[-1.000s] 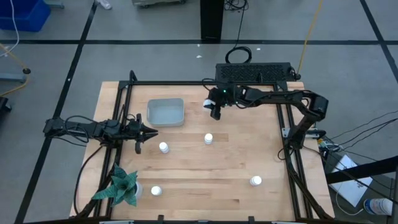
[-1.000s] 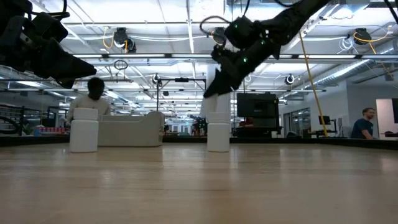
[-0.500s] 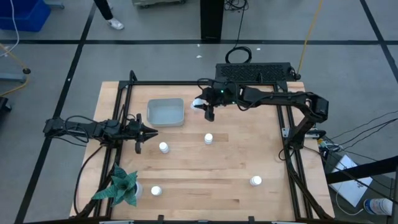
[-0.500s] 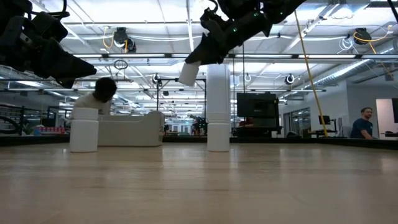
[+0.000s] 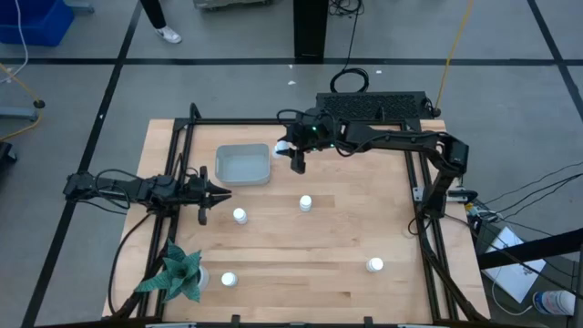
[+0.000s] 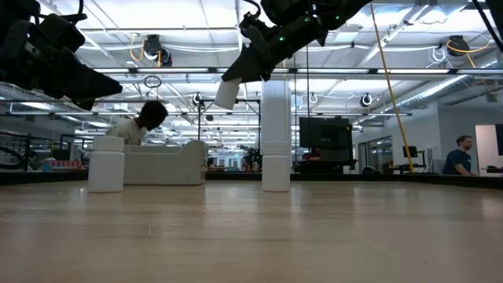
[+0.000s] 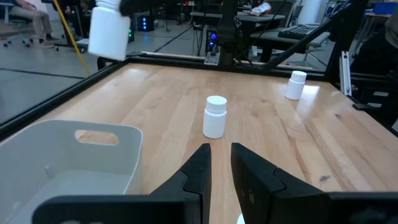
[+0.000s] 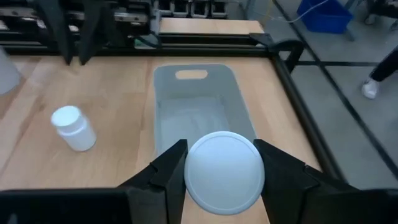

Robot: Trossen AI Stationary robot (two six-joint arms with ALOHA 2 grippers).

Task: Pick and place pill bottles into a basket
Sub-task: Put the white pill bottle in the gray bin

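A bottle (image 8: 224, 172) is being clamped between the fingers of the right gripper (image 5: 289, 148), its round cap facing the right wrist camera and a dark finger (image 8: 164, 171) pressed against each side. In the high view the gripper is being held in the air just beside the right edge of the basket (image 5: 242, 165); in the low view the held bottle (image 6: 226, 94) is seen hanging tilted, well above the table (image 6: 314, 236). The basket (image 8: 198, 112) is shown lying directly ahead of the gripper, its interior seen without any bottle in it, with a handle slot in its far wall. The left gripper (image 5: 217, 191) is being kept slightly open on nothing, its fingers (image 7: 200, 169) a little apart, hovering below the basket's left half as the high view shows it, near a standing bottle (image 5: 240, 216). Three further bottles are seen upright on the table: one (image 5: 306, 202) at the centre, one (image 5: 374, 264) toward the lower right, and one (image 5: 229, 279) toward the lower left, just beside a green plant (image 5: 178, 273). In the left wrist view the basket's near corner (image 7: 74, 162) is being shown beside the slightly open fingers, with the centre bottle (image 7: 214, 116) standing beyond them. People (image 6: 141, 126) are visible in the room behind the table.
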